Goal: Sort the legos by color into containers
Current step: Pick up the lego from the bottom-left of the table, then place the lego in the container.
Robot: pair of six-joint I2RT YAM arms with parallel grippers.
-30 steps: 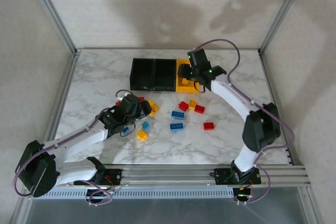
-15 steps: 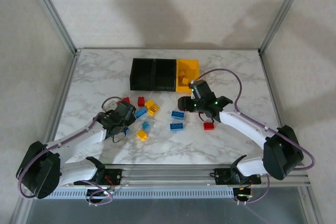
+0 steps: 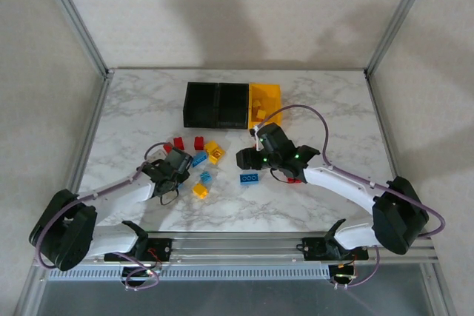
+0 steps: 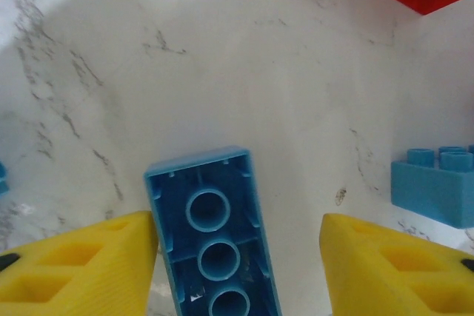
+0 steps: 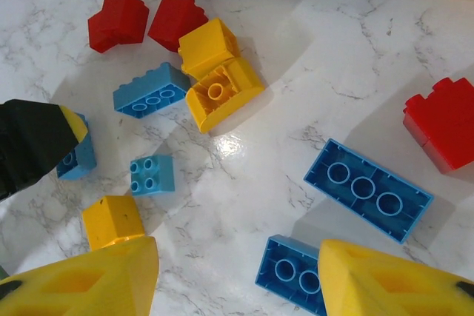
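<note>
The table (image 3: 133, 109) is showing white marble with grey veining; the legos (image 5: 368, 189) are showing red, blue and yellow; two containers (image 3: 201, 118) are looking black, the third yellow-orange

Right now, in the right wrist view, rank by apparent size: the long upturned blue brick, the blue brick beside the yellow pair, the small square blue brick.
1. long upturned blue brick, clearly largest
2. blue brick beside the yellow pair
3. small square blue brick, smallest
</note>
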